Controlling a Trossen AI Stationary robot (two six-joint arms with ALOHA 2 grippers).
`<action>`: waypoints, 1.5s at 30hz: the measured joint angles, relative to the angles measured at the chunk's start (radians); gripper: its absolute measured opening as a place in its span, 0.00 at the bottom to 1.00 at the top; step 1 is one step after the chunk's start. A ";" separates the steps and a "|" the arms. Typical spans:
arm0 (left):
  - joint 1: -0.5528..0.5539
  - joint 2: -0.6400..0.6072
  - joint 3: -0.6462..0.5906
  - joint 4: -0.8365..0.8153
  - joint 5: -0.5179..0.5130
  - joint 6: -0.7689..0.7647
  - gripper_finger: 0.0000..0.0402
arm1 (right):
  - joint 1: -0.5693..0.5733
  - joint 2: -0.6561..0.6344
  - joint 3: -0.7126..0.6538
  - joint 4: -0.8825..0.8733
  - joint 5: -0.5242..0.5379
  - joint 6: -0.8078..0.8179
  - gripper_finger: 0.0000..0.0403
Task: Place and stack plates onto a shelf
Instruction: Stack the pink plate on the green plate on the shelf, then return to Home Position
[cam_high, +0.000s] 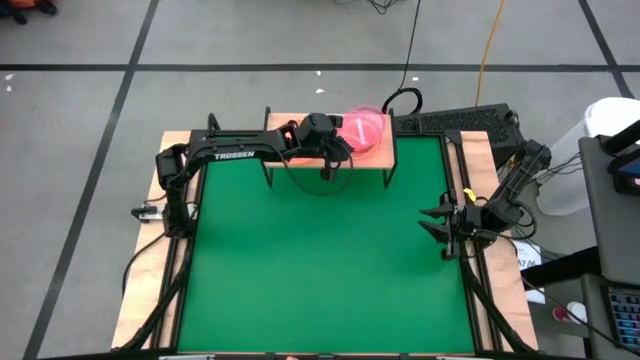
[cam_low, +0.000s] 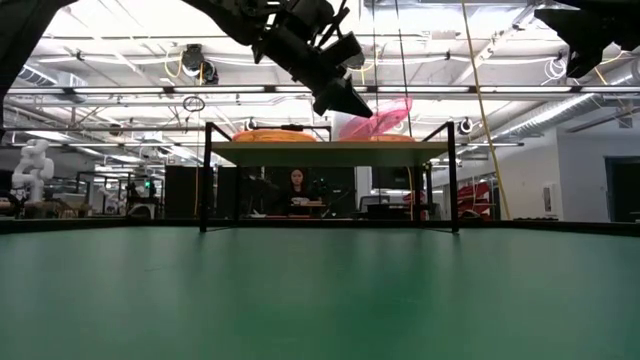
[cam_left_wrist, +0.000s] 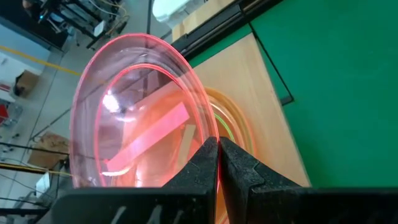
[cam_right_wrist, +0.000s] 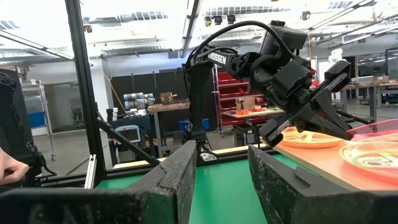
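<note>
A green table (cam_high: 320, 260) carries a small wooden shelf (cam_high: 372, 163) on thin black legs at its far edge. On the shelf lie plates: an orange stack (cam_low: 272, 135) on one side, a pink stack (cam_right_wrist: 373, 157) on the other.

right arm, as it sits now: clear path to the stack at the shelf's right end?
Probably not. The left tool hangs over that end of the shelf, shut on the tilted pink plate; the right tool waits open at the table's right edge.
</note>
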 joint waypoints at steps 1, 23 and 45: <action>0.000 0.000 0.000 0.000 0.001 0.000 0.03 | 0.000 0.000 0.000 0.000 0.000 0.000 0.33; -0.036 -0.091 -0.002 -0.044 -0.186 0.081 0.24 | 0.000 0.000 0.000 0.001 0.000 0.000 0.33; -0.087 -0.855 -0.267 -0.525 -0.145 -0.393 0.01 | 0.000 0.000 0.000 0.000 0.000 0.000 0.33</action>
